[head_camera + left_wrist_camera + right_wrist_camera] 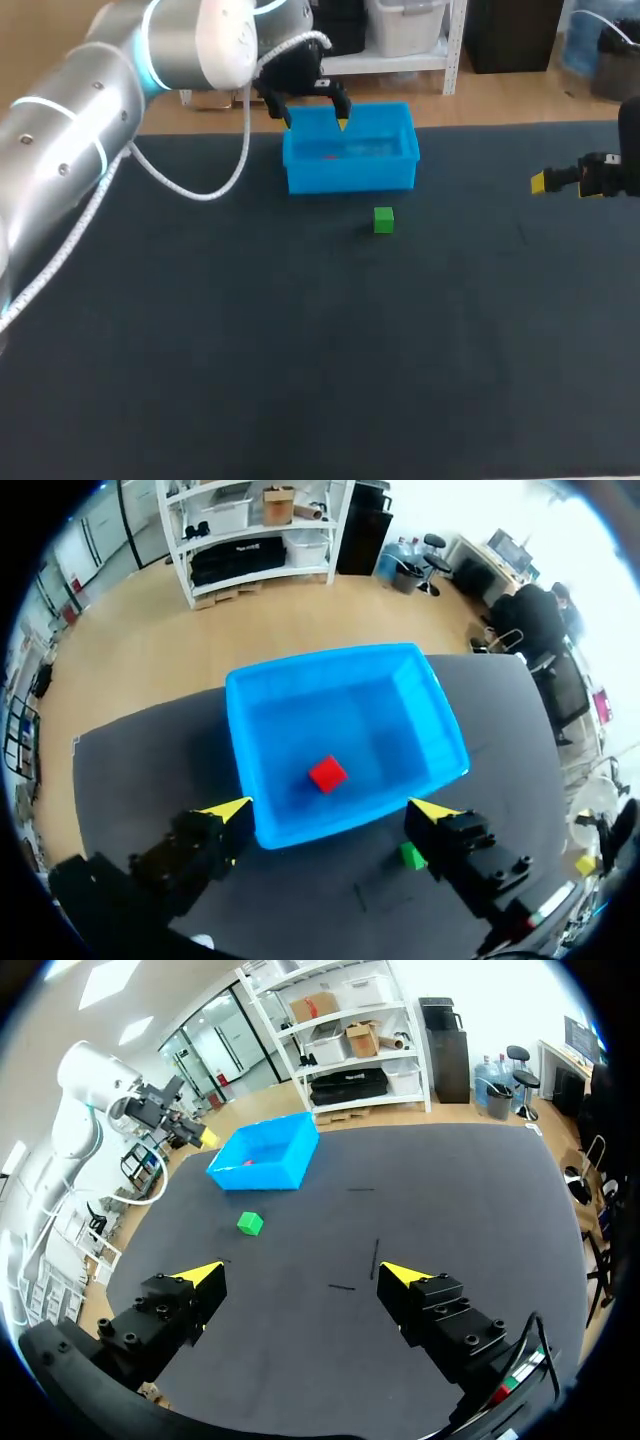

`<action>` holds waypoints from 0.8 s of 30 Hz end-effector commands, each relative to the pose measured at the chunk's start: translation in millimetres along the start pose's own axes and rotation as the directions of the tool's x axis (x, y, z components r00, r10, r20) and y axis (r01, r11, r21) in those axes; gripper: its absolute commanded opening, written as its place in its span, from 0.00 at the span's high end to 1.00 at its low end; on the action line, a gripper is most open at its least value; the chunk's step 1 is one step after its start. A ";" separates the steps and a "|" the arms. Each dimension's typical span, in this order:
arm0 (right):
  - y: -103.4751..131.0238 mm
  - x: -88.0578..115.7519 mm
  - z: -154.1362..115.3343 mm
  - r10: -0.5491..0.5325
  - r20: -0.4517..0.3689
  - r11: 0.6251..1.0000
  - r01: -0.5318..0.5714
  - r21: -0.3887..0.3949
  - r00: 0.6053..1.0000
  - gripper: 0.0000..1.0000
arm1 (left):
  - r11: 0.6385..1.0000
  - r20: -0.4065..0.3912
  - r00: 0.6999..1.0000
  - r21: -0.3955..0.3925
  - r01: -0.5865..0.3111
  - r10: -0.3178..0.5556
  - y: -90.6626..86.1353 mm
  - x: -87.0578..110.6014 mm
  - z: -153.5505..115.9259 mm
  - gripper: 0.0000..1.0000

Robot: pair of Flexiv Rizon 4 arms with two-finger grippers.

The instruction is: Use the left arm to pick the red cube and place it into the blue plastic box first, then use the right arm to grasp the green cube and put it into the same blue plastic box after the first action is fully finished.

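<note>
My left jaws stand apart, empty; the red cube (327, 774) lies at twelve o'clock inside the smooth blue plastic box (390, 720). My right jaws stand apart too, with the green cube (250, 1223) at eleven.

One cube (327, 774) lies in the box (350, 176), the other cube (383, 220) on the table (300, 350) just before it.

I take this for a robotics lab. My left arm (90, 100) is a silver-grey manipulator with lit blue rings at its joints and a white cable (190, 185) hanging loose along it. My right gripper (300, 1275) is a black two-finger unit with yellow tips. The table (300, 350) is a workbench under a plain dark mat. On it are only test props: a blue box (350, 172), a red cube (327, 774) inside it and a green cube (383, 220) just beside it.
</note>
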State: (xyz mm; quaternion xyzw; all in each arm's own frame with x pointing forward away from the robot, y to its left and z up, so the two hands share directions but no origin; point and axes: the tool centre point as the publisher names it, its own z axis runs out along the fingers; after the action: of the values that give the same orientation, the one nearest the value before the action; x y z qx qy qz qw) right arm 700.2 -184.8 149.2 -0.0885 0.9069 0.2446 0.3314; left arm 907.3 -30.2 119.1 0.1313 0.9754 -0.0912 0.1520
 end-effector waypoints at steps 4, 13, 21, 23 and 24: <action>-0.4 -0.3 -0.3 -0.001 -0.002 1.000 0.001 -0.001 1.000 0.00 | 0.999 0.138 0.990 0.015 -0.035 0.033 5.7 49.1 -24.0 0.00; -0.4 -0.3 -0.3 -0.001 -0.002 1.000 0.001 -0.001 1.000 0.00 | 0.998 0.179 0.982 0.021 -0.059 0.055 8.9 82.1 -40.1 0.00; -0.4 -0.3 -0.3 -0.001 -0.002 1.000 0.001 -0.001 1.000 0.00 | 0.997 0.231 0.971 0.034 -0.073 0.064 12.8 101.9 -53.0 0.00; -0.4 -0.3 -0.3 -0.001 -0.002 1.000 0.001 -0.001 1.000 0.00 | 0.996 0.237 0.969 0.036 -0.080 0.070 14.6 105.8 -53.7 0.00; -0.4 -0.3 -0.3 -0.001 -0.002 1.000 0.001 -0.001 1.000 0.00 | 0.996 0.240 0.968 0.036 -0.080 0.069 16.2 107.6 -53.6 0.00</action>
State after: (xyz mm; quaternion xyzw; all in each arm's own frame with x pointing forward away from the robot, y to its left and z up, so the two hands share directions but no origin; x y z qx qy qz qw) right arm 700.3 -184.8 149.2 -0.0885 0.9069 0.2446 0.3314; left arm 825.8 8.2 138.2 0.1773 0.9730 -0.0930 0.1151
